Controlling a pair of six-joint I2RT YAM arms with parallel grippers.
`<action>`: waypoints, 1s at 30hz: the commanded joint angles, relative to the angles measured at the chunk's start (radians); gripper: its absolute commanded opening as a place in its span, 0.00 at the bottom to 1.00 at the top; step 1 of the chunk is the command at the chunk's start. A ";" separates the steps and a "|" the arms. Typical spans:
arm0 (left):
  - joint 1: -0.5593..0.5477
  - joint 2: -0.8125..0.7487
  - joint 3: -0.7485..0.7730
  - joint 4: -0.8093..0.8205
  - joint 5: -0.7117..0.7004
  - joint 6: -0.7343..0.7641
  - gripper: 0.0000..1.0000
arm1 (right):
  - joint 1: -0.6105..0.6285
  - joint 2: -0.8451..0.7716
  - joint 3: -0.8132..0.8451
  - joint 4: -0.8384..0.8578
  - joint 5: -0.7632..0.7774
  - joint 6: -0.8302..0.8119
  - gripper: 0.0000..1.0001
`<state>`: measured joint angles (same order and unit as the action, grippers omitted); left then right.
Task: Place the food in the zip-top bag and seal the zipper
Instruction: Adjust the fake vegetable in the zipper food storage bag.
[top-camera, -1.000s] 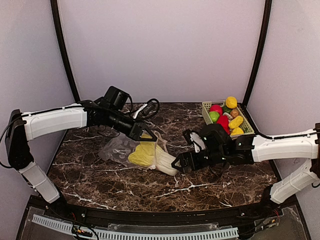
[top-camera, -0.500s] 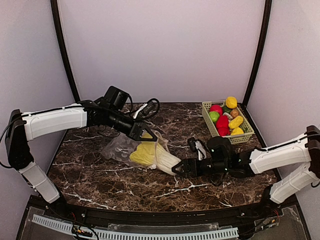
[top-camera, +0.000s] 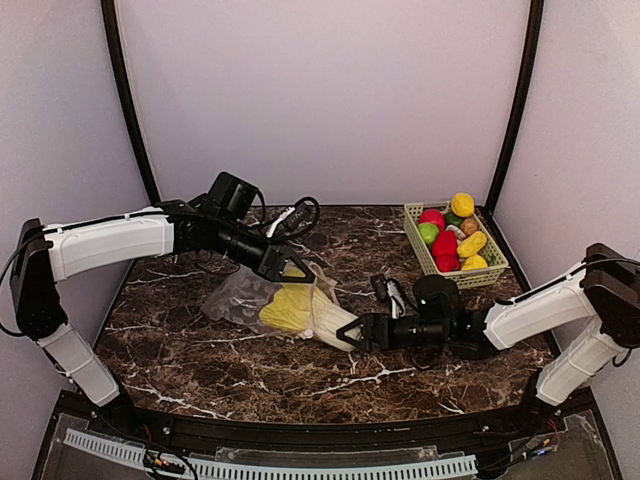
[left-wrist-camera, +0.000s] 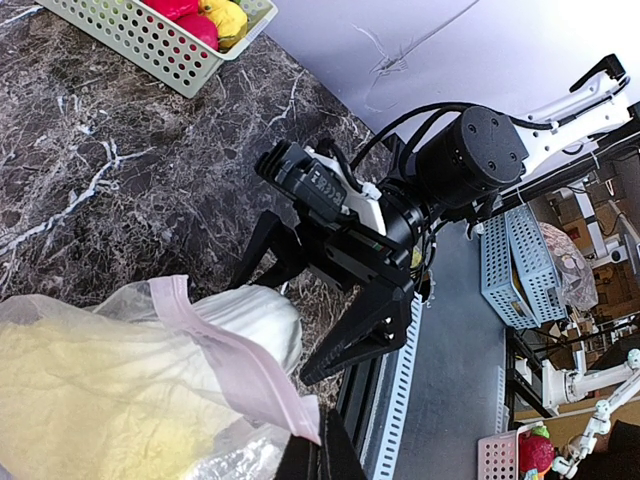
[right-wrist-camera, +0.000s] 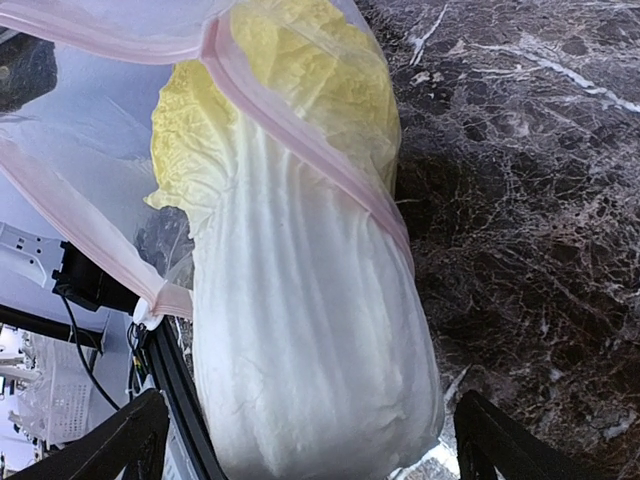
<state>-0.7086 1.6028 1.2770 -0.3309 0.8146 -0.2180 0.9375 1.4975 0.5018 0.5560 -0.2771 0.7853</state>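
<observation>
I see cabbage (right-wrist-camera: 300, 330) half in zip-top bag (top-camera: 232, 296): yellow leaves under clear film, white base poking out. Left gripper (top-camera: 286, 270) pinches pink zipper (left-wrist-camera: 235, 352); right gripper (top-camera: 357, 333) splayed wide at base.

Cabbage (top-camera: 300, 308) half inside bag (top-camera: 232, 296); right pincer (top-camera: 351, 335) at its white end.

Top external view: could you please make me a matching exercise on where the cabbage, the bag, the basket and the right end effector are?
1. cabbage
2. zip-top bag
3. basket
4. right end effector

A. back right of the table
B. open at the cabbage's white end
C. leafy half in the bag
D. mouth held by the left end effector

Pairs: 1-C, 2-D, 3-A, 4-B
</observation>
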 joint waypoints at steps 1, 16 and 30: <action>0.006 -0.042 0.001 0.020 0.026 0.003 0.01 | -0.005 0.027 0.001 0.093 -0.050 0.012 0.92; 0.000 -0.019 0.006 -0.014 -0.024 0.024 0.01 | 0.003 -0.062 0.107 -0.063 0.011 -0.031 0.51; -0.070 0.000 0.015 -0.022 0.010 0.072 0.01 | 0.063 0.066 0.410 -0.330 0.141 -0.151 0.52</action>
<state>-0.7650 1.6028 1.2770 -0.3477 0.7864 -0.1688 0.9833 1.5169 0.8459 0.2653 -0.1757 0.6884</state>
